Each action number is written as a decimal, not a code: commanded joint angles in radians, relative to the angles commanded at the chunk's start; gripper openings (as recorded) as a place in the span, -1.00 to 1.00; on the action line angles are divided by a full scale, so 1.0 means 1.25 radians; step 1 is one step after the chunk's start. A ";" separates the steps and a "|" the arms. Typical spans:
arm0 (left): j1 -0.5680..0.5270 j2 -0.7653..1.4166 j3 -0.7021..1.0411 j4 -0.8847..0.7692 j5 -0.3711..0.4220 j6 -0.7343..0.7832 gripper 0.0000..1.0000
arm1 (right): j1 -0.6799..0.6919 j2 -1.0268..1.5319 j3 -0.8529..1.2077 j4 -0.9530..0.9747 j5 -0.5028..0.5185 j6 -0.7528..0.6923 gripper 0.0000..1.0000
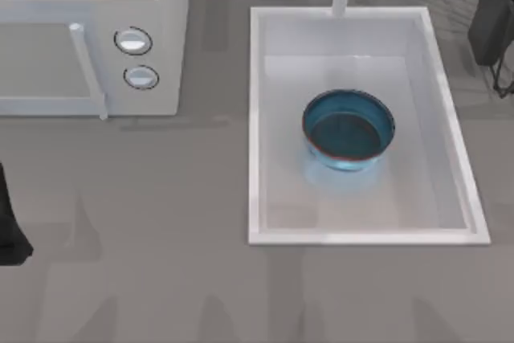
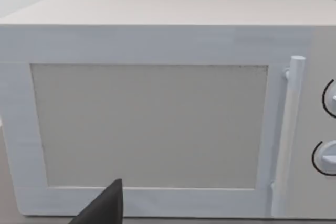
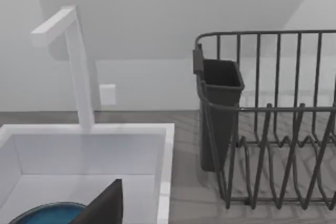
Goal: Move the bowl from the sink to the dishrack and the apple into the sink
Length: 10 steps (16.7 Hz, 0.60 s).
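Top view: bowl [image 1: 348, 129] sits mid-sink [image 1: 257, 118]; dishrack [image 3: 273, 145] lies upper right. Your glossy bowl risks slipping. Both grippers' state: cannot tell.

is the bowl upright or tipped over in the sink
Upright. In the top view the bowl sits in the sink with its open mouth facing up, red rim line and dark teal inside showing.

A rendered kitchen: a white sink [image 1: 259, 118] with a faucet post [image 3: 79, 72] is sunk into the grey tabletop [image 1: 177, 222], a white microwave [image 1: 88, 30] stands at its far left corner, and a wire dishrack [image 3: 273, 119] stands beside the sink.
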 joint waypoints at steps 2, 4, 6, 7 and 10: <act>0.000 0.000 0.000 0.000 0.000 0.000 1.00 | 0.021 0.105 0.109 -0.045 0.003 0.020 1.00; 0.000 0.000 0.000 0.000 0.000 0.000 1.00 | 0.046 0.234 0.239 -0.103 0.008 0.043 1.00; 0.000 0.000 0.000 0.000 0.000 0.000 1.00 | 0.073 0.382 0.381 -0.171 0.014 0.069 1.00; 0.000 0.000 0.000 0.000 0.000 0.000 1.00 | 0.087 0.461 0.456 -0.208 0.018 0.083 1.00; 0.000 0.000 0.000 0.000 0.000 0.000 1.00 | 0.134 0.720 0.693 -0.330 0.031 0.129 1.00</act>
